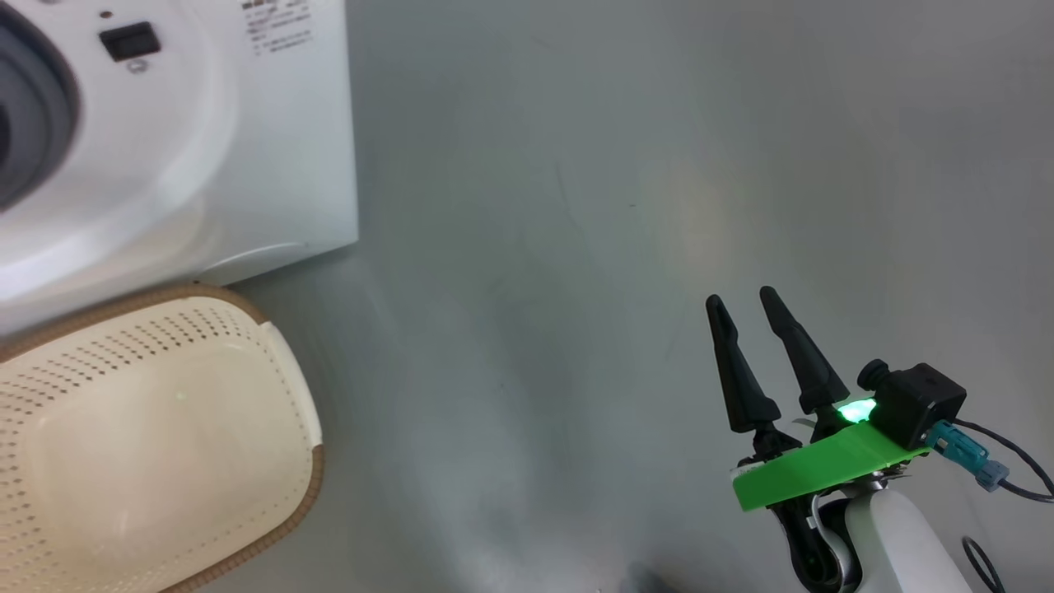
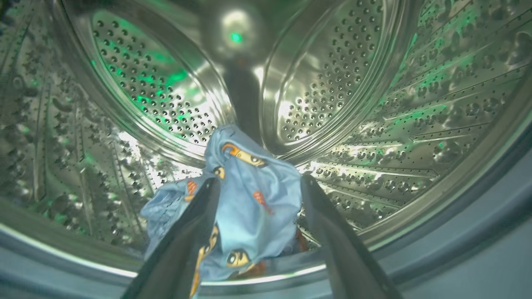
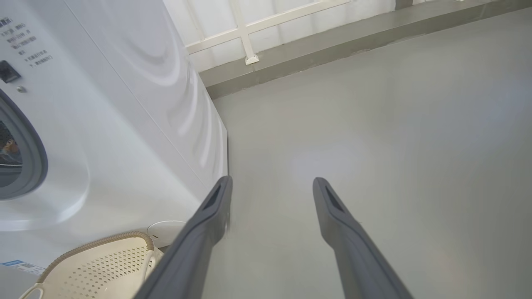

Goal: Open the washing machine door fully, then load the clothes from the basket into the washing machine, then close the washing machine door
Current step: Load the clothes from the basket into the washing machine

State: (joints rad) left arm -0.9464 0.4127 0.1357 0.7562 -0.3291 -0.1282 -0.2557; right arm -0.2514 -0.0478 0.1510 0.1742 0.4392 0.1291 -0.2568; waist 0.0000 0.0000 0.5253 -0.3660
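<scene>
the left gripper reaches in through the mouth of the washer, its view looking into the steel drum. its two fingers are spread wide apart, and the clothes, light blue with small orange-brown bears, sit bundled between them. the bundle lies at the front edge of the drum, just inside the grey-blue seal, with a flap spilling past the left finger. the cloth meets the inner sides of both fingers; whether they press on it i cannot tell. green light glints off the drum's holes.

in the head view the washer fills the upper left corner, with part of its grey seal and a small black latch slot on the white front. the basket stands on the floor just before the washer's front, near its right corner. its perforated cream inside shows bare, and its brown rim is close to the washer's base.

the right gripper hangs over bare floor, well apart from basket and washer, fingers parted and nothing between them. a green plate and a lit green lamp sit behind the fingers. in the right wrist view the same fingers point along the floor beside the washer's side wall, with the basket's handle end at the lower left.
</scene>
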